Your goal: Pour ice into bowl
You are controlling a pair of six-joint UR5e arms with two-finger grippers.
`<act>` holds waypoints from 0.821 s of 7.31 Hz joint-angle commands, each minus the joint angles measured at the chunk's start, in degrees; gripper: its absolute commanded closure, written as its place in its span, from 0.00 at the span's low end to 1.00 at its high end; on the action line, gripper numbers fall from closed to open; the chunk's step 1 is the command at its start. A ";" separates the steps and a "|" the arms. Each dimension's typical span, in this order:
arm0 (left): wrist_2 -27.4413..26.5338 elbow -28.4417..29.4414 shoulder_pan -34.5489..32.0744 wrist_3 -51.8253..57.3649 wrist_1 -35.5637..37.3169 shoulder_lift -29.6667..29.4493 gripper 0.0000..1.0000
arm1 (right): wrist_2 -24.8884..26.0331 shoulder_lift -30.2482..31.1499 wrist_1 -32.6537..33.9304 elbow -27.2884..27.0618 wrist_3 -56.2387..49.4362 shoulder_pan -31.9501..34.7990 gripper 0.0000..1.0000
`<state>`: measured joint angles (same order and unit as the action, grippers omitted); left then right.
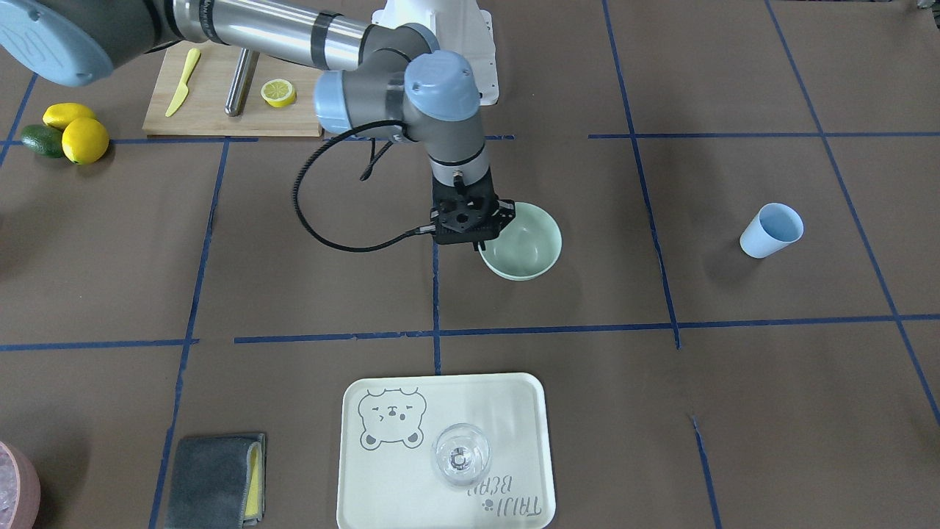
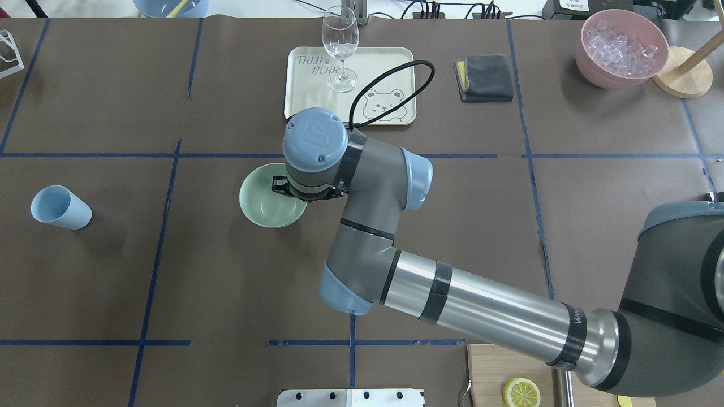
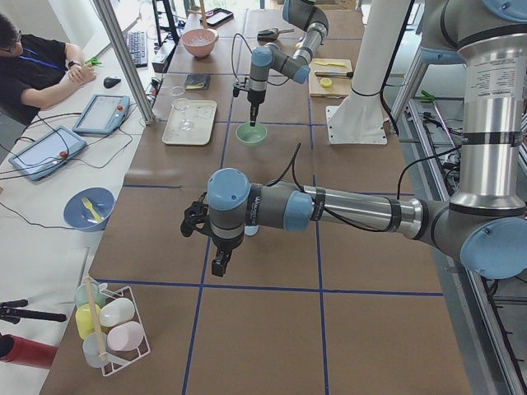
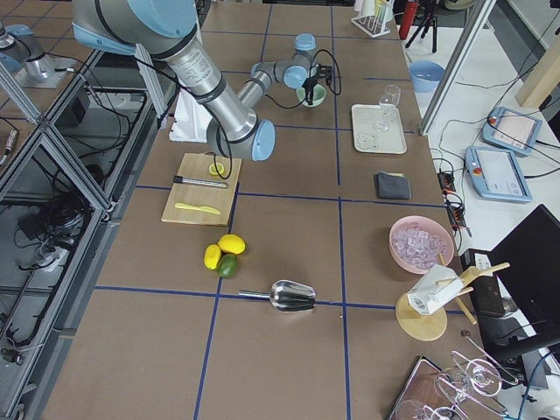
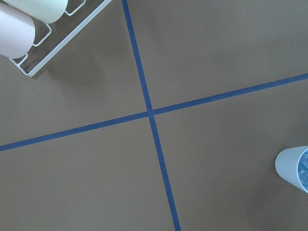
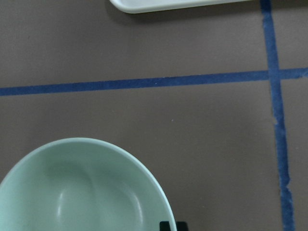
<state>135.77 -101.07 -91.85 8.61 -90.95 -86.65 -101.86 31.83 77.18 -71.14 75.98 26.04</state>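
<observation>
Centre frame: right gripper point(image 1: 479, 242) is sitting at the left rim of the bowl point(image 1: 532, 246), closed on it. Far right: cup point(image 1: 771, 229) is apparently holding the ice point(image 5: 302, 169), which looks loose, slippery and light; grasp the cup's wall. State of the left gripper point(image 3: 218, 263) is open.

Mint-green bowl point(image 1: 542, 246): smooth, upright, empty, mid-table point(image 1: 294, 294). Ice point(image 5: 303, 169): glassy bits barely visible inside pale blue cup point(image 5: 288, 166).

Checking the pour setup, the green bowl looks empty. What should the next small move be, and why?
Probably ease the left claw toward the blue cup, to line up a grasp: in the left wrist view the cup sits off at the edge, glassy ice inside. The bowl is empty, the right claw at its rim.
</observation>
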 commanded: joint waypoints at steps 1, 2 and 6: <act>0.02 0.00 0.00 0.00 0.07 0.07 0.00 | 1.13 -1.60 -0.27 2.50 1.00 -1.61 0.81; -0.07 0.09 0.00 0.00 0.07 0.07 0.00 | 1.13 -1.60 -0.27 2.50 1.01 -1.61 0.38; -0.07 -1.31 -0.09 -0.09 0.07 -0.01 0.00 | 0.35 1.11 4.20 -6.43 -3.61 4.16 0.00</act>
<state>135.70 -101.57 -91.92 8.53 -90.87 -86.57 -101.00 31.18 79.48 -73.40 75.47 27.29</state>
